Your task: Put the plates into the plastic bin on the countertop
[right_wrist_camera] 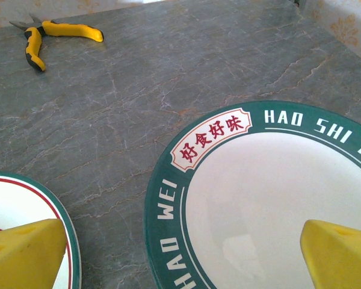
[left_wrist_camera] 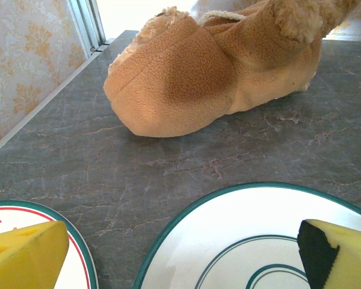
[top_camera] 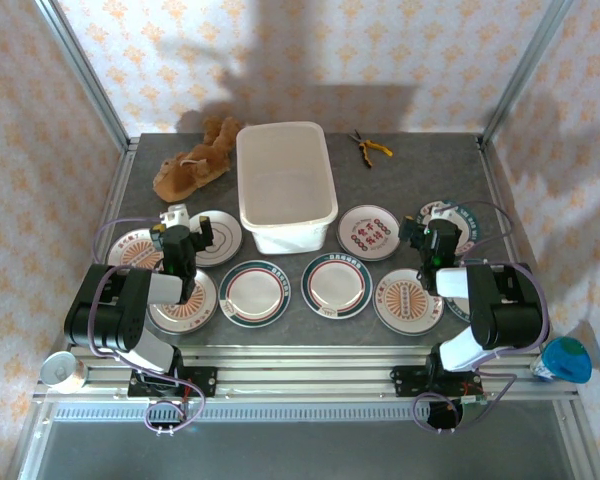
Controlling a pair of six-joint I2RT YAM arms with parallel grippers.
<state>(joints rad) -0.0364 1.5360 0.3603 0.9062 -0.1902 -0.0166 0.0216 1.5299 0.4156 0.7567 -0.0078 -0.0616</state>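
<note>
Plate (right_wrist_camera: 259,192) under right hand (right_wrist_camera: 180,256), jaws wide

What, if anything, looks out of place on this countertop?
A brown plush slipper lies left of the bin, and yellow-handled pliers lie to its right; neither belongs among the plates. Nothing looks spilled or broken.

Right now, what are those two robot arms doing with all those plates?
They look set to tidy up. The small round white plates all lie on the dark grey stone-look countertop, and the big white plastic bin has none in it. The left gripper and right gripper are both open, each poised above a plate, holding nothing.
</note>
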